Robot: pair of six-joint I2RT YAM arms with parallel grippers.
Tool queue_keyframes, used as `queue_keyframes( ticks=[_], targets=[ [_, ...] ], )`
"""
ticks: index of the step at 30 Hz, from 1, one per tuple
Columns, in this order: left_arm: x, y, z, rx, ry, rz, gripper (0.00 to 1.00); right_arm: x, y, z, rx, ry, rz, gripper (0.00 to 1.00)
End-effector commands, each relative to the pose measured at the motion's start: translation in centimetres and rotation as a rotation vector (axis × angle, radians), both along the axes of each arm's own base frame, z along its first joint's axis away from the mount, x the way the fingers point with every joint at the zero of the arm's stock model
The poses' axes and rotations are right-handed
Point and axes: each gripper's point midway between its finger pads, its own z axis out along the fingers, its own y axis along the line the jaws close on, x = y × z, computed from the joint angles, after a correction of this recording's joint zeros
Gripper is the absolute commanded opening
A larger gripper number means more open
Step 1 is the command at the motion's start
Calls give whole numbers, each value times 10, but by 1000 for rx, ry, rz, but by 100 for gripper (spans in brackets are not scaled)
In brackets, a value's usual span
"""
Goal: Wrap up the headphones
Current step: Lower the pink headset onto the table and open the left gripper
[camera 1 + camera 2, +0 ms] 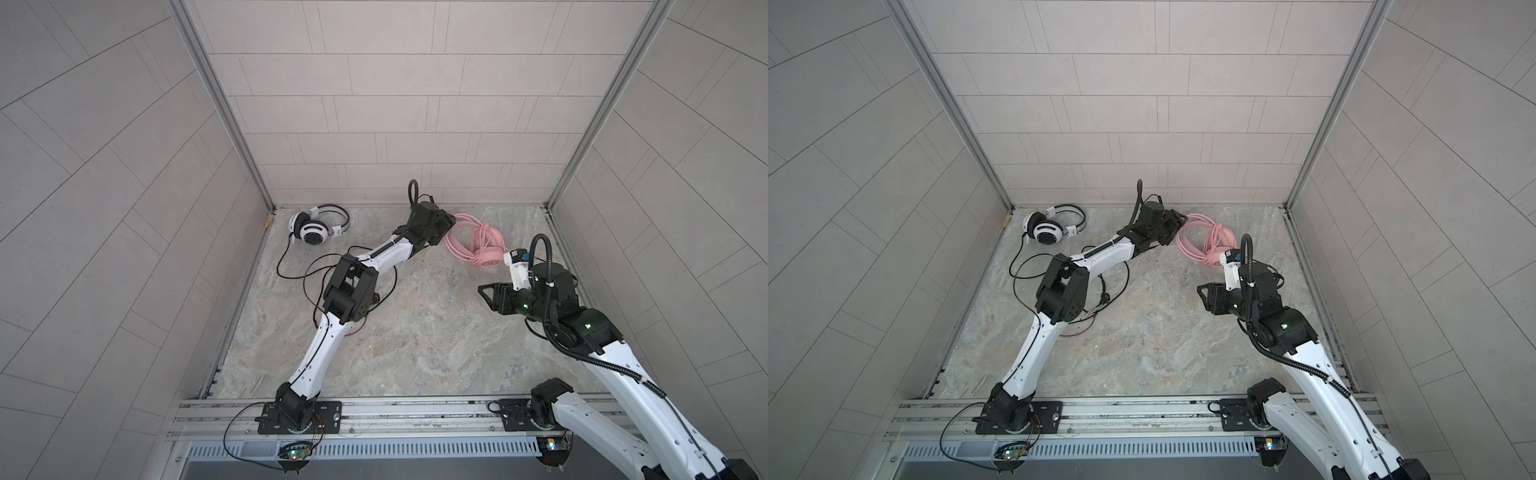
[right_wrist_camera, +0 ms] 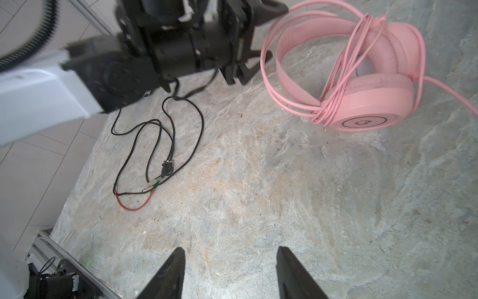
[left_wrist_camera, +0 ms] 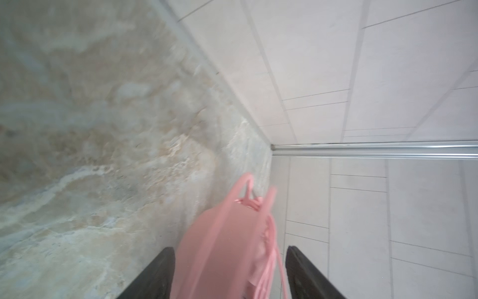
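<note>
The pink headphones lie near the back wall, their pink cable wound in loops around the headband and earcups. My left gripper is at the headband end. Its jaws are open with the pink band between them, and a gap shows on one side. The white-and-black headphones sit in the back left corner. Their thin black cable trails loose over the floor and under my left arm. My right gripper hangs open and empty above bare floor, in front of the pink set.
Tiled walls close in the back and both sides of the marbled floor. An aluminium rail with both arm bases runs along the front. The black cable ends in small plugs and a red wire near my left elbow.
</note>
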Motion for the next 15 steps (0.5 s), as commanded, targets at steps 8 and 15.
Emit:
queue_keyframes(
  ticks=[8,15],
  targets=[
    [-17,76,68,175,-187,-11,74,34,2,-1,-70,-29,-6,58],
    [-19,159,61,259,-153,25,74,62,17,-22,-56,-21,25,58]
  ],
)
